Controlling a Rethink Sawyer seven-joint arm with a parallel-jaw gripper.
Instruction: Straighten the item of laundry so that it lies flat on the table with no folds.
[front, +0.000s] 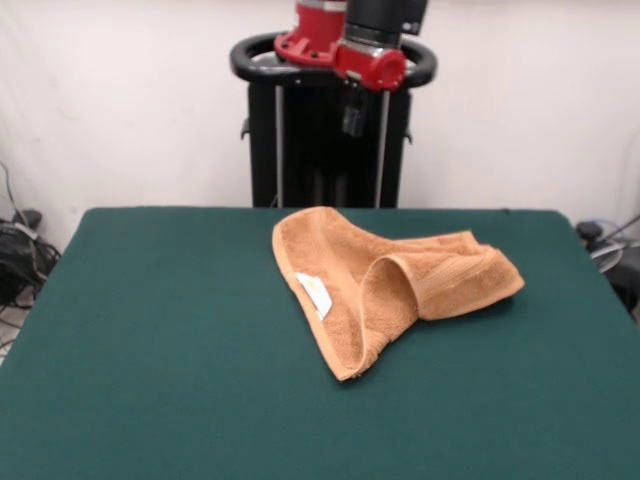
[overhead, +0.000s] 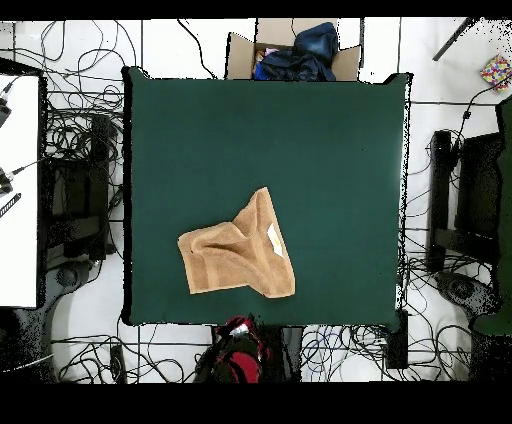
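The item of laundry (front: 380, 280) is an orange-tan towel lying crumpled on the green table (front: 150, 350), a little right of centre towards the far side. One part is folded over in a raised loop, and a white tag (front: 315, 293) faces up. In the overhead view the towel (overhead: 240, 255) sits near the table's (overhead: 200, 130) bottom edge, tag (overhead: 274, 237) on its right side. My gripper (front: 353, 112) hangs drawn back below the red arm, high above the far edge and well clear of the towel. Only the red arm end (overhead: 238, 352) shows from overhead.
The black pedestal (front: 330, 150) stands behind the far table edge. A cardboard box with dark clothes (overhead: 295, 55) sits past the table's top edge in the overhead view. Cables cover the floor all round, a white desk (overhead: 18, 190) is left and black equipment (overhead: 470, 190) right.
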